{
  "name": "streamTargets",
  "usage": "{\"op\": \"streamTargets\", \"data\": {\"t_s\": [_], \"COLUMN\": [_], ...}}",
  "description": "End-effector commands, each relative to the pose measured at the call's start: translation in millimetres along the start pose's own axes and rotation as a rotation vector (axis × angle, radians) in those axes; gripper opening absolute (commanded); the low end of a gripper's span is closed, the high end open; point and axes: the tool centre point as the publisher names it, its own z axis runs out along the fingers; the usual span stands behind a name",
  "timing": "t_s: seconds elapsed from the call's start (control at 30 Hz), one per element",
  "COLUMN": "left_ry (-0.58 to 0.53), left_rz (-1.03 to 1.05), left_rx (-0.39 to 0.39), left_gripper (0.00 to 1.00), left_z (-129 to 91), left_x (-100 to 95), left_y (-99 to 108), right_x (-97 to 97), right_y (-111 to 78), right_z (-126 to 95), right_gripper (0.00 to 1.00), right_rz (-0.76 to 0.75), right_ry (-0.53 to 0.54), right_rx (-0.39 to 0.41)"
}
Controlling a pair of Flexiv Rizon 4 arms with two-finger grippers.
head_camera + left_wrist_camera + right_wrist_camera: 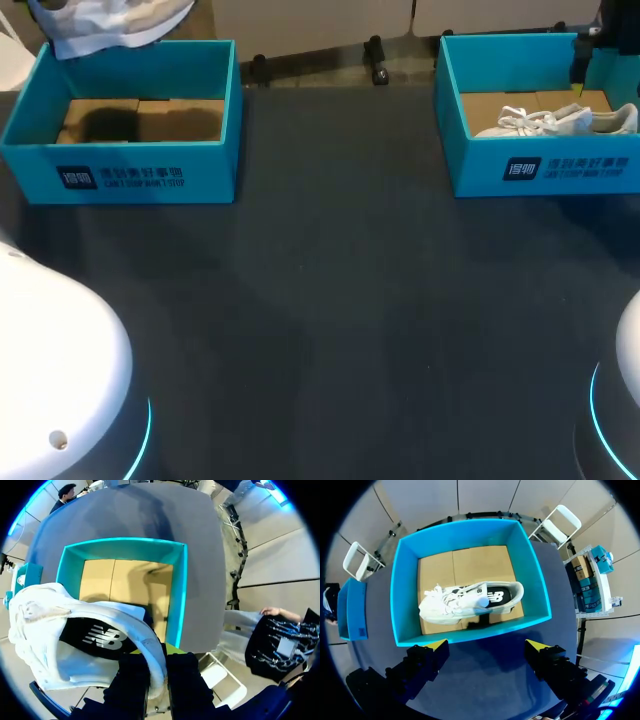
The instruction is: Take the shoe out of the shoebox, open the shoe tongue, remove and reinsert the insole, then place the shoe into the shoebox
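My left gripper (159,665) is shut on the heel collar of a white shoe (75,630) with a black insole. It holds the shoe in the air above the empty teal left shoebox (177,595). In the head view that shoe (110,25) shows at the far left edge, over the left shoebox (140,170). A second white shoe (470,600) stands on its sole in the right shoebox (406,605), laces toward the left box. My right gripper (486,645) hangs open above that box's near wall, holding nothing. The head view also shows this shoe (560,122) in its box (540,170).
The dark table top (330,300) stretches between and in front of the two boxes. My arms' white bases (50,380) stand at the near corners. A small teal box (350,610) stands beyond the right shoebox's side.
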Motion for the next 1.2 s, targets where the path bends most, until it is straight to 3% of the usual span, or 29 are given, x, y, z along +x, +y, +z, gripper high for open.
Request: {"op": "streamTargets", "data": {"t_s": [0.03, 0.2, 0.83, 1.2], "left_ry": [0.000, 0.000, 0.144, 0.113], "left_rz": [0.000, 0.000, -0.091, -0.084], "left_rx": [-0.043, -0.043, -0.138, -0.150], "left_gripper": [0.00, 0.00, 0.00, 0.00], "left_z": [-0.5, -0.5, -24.1, -29.0], "left_x": [-0.4, -0.4, -41.0, -65.3], "left_y": [-7.2, -7.2, -88.4, -139.7], "right_x": [-0.3, -0.3, -0.3, -0.3], "right_y": [-1.1, -1.1, -1.1, -1.1], "right_z": [-0.2, -0.2, -0.2, -0.2], "right_gripper": [1.00, 1.00, 1.00, 1.00], "right_rz": [0.001, 0.001, 0.001, 0.001], "right_ry": [0.000, 0.000, 0.000, 0.000], "right_rx": [-0.002, -0.002, -0.002, -0.002]}}
